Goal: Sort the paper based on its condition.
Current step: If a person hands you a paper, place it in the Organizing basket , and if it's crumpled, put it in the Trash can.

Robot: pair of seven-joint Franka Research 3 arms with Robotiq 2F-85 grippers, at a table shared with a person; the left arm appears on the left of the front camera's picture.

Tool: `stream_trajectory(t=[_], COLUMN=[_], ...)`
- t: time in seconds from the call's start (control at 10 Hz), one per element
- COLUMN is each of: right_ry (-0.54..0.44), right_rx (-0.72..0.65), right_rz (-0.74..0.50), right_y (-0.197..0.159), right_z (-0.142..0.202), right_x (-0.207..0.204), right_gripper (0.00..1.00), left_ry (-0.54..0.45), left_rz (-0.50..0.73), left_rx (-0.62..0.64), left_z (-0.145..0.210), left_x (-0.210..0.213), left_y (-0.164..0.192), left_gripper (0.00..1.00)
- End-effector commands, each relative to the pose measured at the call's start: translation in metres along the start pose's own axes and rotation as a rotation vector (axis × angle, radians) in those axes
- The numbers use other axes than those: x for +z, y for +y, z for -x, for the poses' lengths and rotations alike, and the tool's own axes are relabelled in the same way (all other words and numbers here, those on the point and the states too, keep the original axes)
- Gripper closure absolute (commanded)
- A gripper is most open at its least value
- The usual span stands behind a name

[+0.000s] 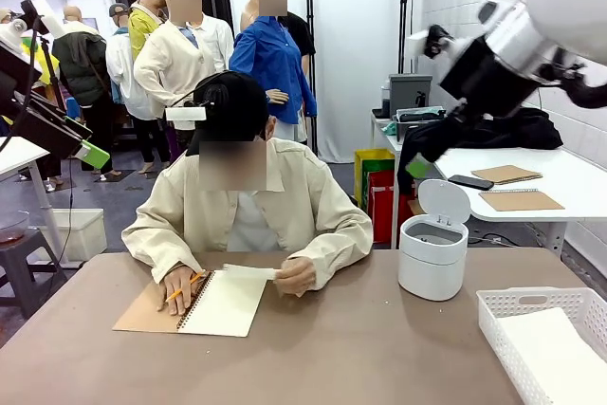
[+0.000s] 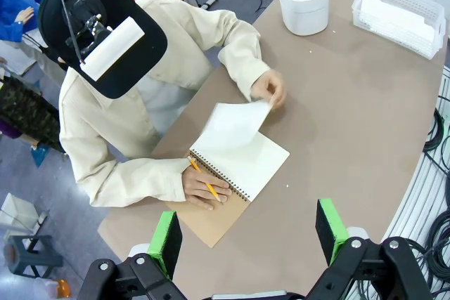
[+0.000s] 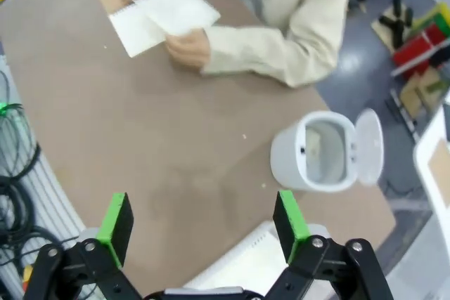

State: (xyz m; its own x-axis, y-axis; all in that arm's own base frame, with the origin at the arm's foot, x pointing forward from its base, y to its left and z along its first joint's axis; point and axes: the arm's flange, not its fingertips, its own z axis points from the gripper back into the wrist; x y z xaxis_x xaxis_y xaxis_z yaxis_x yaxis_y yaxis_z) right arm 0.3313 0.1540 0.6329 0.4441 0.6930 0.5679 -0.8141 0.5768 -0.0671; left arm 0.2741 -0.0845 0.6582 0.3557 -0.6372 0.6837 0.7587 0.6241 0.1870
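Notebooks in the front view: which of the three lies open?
The notebook in front of the person, white page showing. The two closed notebooks lie on the white table behind, brown covers up.

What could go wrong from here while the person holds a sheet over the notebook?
1. The thin white paper sheet is in the person's fingers over the open spiral-bound notebook; reaching in now, the robot's open left hand could hit those fingers or crumple the sheet.
2. The round white bin, lid up, stands near the white latticed plastic basket; the open right hand might release paper over the wrong one.
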Motion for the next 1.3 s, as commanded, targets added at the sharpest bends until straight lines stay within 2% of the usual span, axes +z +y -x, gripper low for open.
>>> stream_trajectory(t=[0.0, 0.3, 0.7, 1.2], right_ry=[-0.042, -0.106, -0.152, -0.127], right_rx=[0.058, 0.025, -0.034, -0.013], right_rz=[-0.037, -0.059, -0.089, -0.097], right_y=[-0.005, 0.005, 0.008, 0.009], right_z=[-0.033, -0.075, -0.103, -0.101], right_x=[-0.016, -0.027, -0.041, -0.039], right_gripper=[0.00, 0.00, 0.00, 0.00], left_ry=[0.000, 0.000, 0.000, 0.000], left_rz=[-0.001, -0.001, -0.001, -0.001], left_rx=[0.001, 0.001, 0.001, 0.001], left_z=[0.000, 0.000, 0.000, 0.000], left_x=[0.000, 0.000, 0.000, 0.000], left_y=[0.001, 0.001, 0.001, 0.001], left_gripper=[0.00, 0.00, 0.00, 0.00])
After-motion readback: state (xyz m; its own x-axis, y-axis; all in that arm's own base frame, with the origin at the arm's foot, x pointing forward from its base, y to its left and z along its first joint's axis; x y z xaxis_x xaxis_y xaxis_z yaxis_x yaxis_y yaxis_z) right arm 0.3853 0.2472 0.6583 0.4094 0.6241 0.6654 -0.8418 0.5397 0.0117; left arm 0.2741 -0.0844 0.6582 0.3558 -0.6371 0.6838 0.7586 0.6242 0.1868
